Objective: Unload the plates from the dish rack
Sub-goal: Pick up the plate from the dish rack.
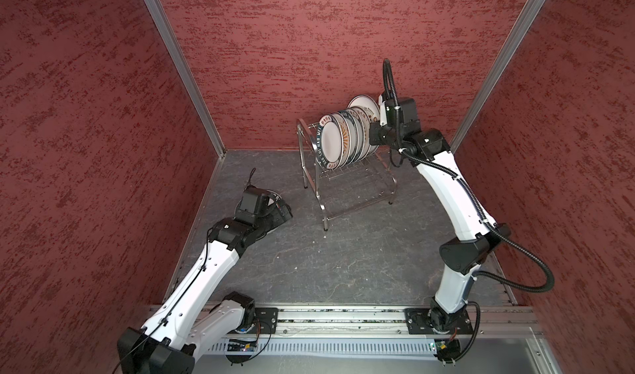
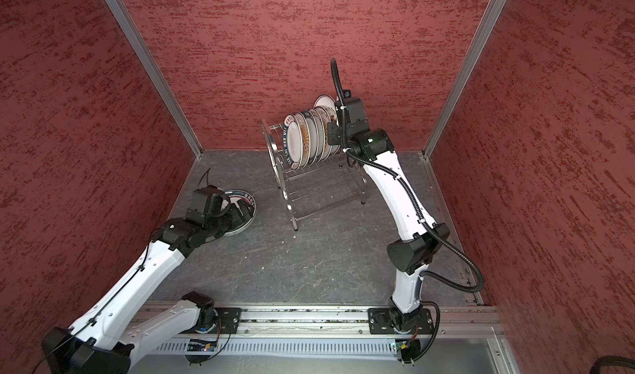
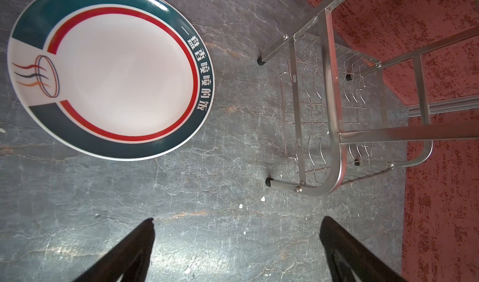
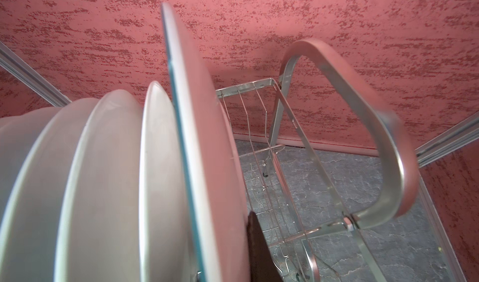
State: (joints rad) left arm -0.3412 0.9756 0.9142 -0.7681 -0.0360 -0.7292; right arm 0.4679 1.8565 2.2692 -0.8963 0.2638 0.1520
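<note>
Up centre-frame, the right gripper pinches the end plate above its neighbours in the dish rack, arched frame close beside; left gripper spread over the surface near a teal-rimmed plate.

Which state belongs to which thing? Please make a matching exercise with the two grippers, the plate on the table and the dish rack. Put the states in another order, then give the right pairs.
Things
1. left gripper
2. right gripper
3. teal-rimmed plate
4. dish rack

States
A. shut on the end plate of the row
B. lying flat on the table
C. open, holding nothing
D. standing on its legs, with plates upright in the upper tier

Pairs: 1-C, 2-A, 3-B, 4-D
</note>
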